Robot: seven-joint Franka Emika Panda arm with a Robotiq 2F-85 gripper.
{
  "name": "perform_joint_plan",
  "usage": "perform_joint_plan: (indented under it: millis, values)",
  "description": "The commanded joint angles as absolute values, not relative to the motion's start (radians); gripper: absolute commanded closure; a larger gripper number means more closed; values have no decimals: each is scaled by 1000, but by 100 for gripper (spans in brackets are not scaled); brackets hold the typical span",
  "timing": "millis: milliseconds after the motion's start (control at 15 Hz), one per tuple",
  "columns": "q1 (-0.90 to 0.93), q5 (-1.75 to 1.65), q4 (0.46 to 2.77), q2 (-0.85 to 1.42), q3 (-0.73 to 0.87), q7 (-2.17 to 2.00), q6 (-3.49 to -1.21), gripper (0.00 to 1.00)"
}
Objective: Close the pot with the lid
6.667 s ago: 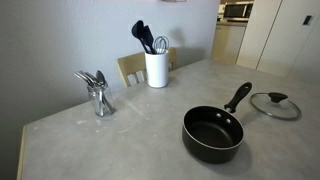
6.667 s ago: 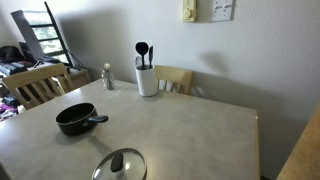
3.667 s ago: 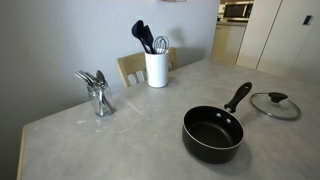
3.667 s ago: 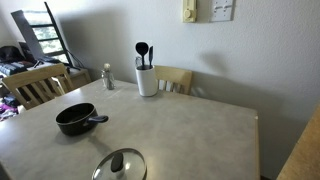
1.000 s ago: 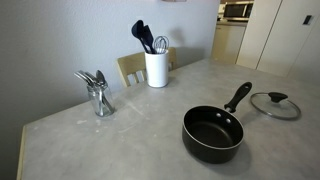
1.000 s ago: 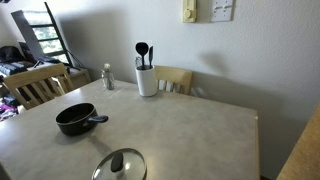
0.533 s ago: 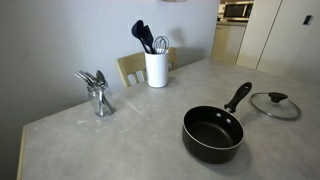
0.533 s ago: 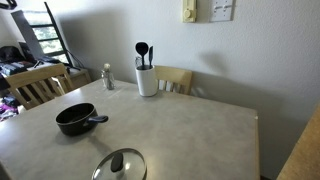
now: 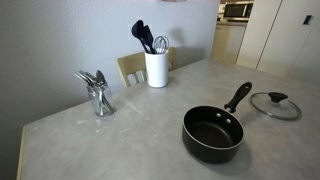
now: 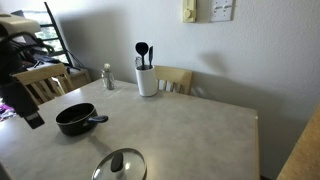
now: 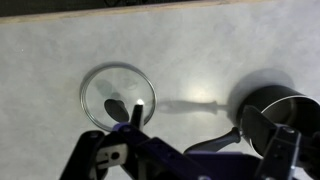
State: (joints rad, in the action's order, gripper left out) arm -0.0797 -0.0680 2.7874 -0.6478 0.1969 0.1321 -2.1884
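Now the arm (image 10: pixel 20 80), blurred, has come in beside the empty pot (image 10: pixel 75 119); the lid (image 10: pixel 119 164) lies apart from it; gripper (image 11: pixel 188 150) spread, holding nothing.

**Hidden, cropped and blurred regions**

In the wrist view, your gripper (image 11: pixel 180 160) appears as a blurred dark mass cut off by the bottom edge, and you can see its fingers stand wide apart. It covers the lower rim of the lid (image 11: pixel 115 95) and part of the pot (image 11: pixel 290 108), which the right edge also crops. In an exterior view, the arm (image 10: pixel 18 80) is blurred and cropped at the left edge, and the bottom edge cuts the lid (image 10: pixel 120 163). The worktop (image 9: pixel 140 140) runs out of frame below.
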Motion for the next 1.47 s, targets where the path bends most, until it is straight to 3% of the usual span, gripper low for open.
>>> perform_joint_plan:
  millis: [0,400,867,933,1000,1400]
  values:
    - [-99,-56,2789,-633,182,141,-2196,0]
    - [-108,-138,2778,-587,285,426,-2186,0]
    - [1,-207,2678,-374,627,967,-2220,0]
    - [-46,-156,2661,-333,587,1023,-2218,0]
    - [-100,-175,2721,-431,537,948,-2214,0]
    - [-109,-110,2692,-319,501,968,-2309,0]
